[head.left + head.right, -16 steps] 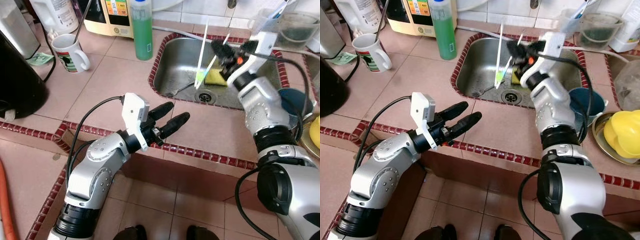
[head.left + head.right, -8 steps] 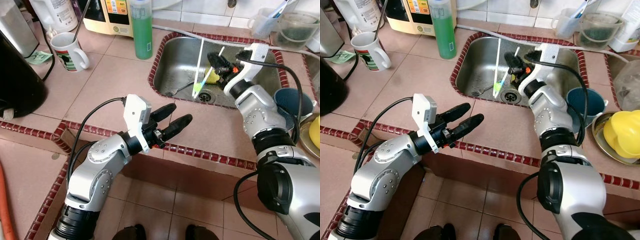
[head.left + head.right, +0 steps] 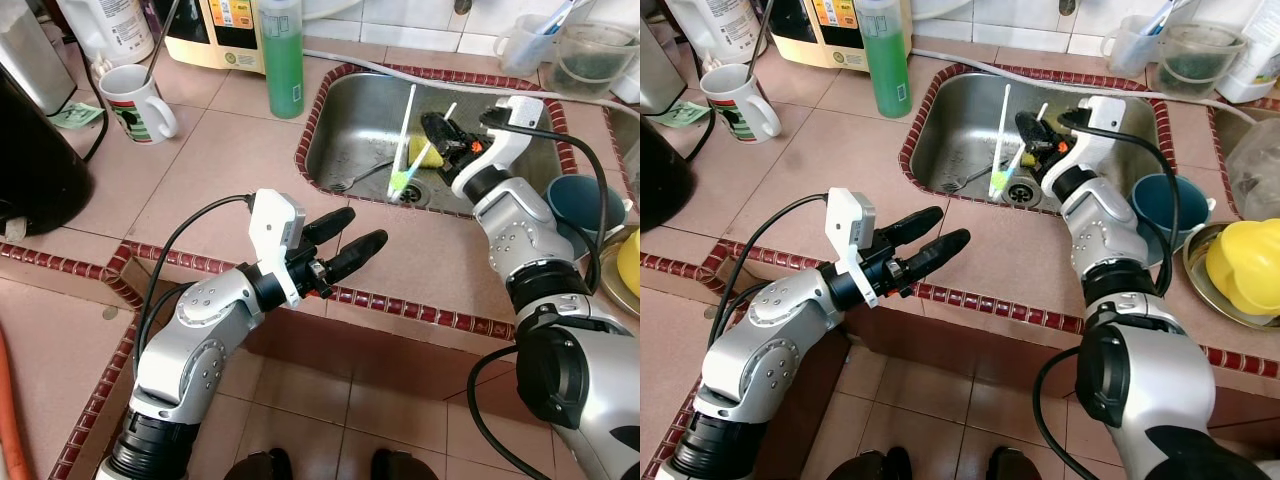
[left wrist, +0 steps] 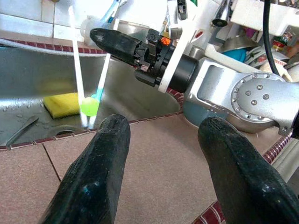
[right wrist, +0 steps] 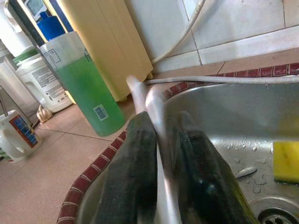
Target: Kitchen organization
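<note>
Holding two thin white toothbrushes (image 3: 405,140) over the steel sink (image 3: 352,110), my right gripper (image 3: 440,132) is clamped on their handles; their heads dangle at about seven o'clock from it, near the drain (image 3: 411,191). I judge them light, stiff and slick when wet, best pinched mid-handle. A yellow sponge (image 3: 428,154) and a fork (image 3: 360,178) lie in the basin. My left gripper (image 3: 340,238) hovers over the tiled counter (image 3: 220,160) at about half past seven from the sink, fingers spread, grasping nothing.
</note>
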You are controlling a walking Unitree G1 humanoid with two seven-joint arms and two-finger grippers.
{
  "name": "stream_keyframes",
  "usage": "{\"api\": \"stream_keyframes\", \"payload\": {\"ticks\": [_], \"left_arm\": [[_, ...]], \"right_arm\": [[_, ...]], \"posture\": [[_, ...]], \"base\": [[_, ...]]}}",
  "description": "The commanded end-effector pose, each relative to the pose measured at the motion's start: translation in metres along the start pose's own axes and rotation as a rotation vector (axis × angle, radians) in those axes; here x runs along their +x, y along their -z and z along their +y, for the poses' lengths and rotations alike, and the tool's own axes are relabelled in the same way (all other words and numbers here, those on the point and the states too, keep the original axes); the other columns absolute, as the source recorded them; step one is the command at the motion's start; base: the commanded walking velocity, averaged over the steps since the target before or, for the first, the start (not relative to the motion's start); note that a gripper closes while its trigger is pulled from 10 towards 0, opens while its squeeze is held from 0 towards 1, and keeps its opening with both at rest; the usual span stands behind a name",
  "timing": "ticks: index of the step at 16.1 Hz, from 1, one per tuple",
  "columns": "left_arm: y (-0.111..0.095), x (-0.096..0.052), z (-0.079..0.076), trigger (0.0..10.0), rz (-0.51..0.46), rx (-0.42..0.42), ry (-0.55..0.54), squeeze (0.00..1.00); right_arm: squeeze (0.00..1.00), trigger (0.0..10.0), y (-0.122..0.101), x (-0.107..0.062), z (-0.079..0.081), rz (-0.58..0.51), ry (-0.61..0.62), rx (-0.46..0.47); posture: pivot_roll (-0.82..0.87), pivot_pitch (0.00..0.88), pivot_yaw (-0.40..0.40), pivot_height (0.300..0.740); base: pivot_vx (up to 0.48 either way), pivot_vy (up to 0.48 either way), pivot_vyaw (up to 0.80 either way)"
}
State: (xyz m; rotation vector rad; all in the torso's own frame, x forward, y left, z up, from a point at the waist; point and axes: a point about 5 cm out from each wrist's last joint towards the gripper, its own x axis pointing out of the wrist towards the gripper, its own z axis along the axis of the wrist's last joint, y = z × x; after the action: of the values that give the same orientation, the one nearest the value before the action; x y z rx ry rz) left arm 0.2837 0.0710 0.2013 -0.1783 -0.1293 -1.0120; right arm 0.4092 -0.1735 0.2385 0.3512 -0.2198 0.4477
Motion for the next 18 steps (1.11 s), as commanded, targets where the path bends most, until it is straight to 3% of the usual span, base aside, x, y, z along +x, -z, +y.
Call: {"api": "stream_keyframes", "payload": {"ticks": [1,9,16,17,18], "left_arm": [[-0.002,0.0,-0.001,10.0,-0.002,0.008,0.012,0.0],[-0.003,0.0,0.002,10.0,-0.006,0.02,0.005,0.0],[-0.008,0.005,0.01,10.0,-0.017,0.065,-0.001,0.0],[-0.009,0.007,0.012,10.0,-0.022,0.074,-0.002,0.0],[-0.01,0.007,0.013,10.0,-0.027,0.082,-0.003,0.0]], "right_arm": [[1.0,10.0,0.0,-0.003,-0.005,-0.004,0.027,0.01],[1.0,10.0,-0.008,0.003,0.002,-0.029,-0.011,0.0],[1.0,10.0,-0.047,0.014,0.012,-0.171,-0.053,-0.099],[0.09,10.0,-0.054,0.015,0.013,-0.196,-0.051,-0.121],[0.0,10.0,-0.059,0.015,0.014,-0.213,-0.05,-0.136]], "posture": [[-0.08,0.234,0.035,0.74],[-0.08,0.226,0.032,0.74],[-0.08,0.178,0.036,0.74],[-0.08,0.166,0.035,0.74],[-0.09,0.156,0.035,0.74]], "base": [[0.0,0.0,0.0],[0.0,0.0,0.0],[0.0,0.0,0.0],[0.0,0.0,0.0],[0.0,0.0,0.0]]}}
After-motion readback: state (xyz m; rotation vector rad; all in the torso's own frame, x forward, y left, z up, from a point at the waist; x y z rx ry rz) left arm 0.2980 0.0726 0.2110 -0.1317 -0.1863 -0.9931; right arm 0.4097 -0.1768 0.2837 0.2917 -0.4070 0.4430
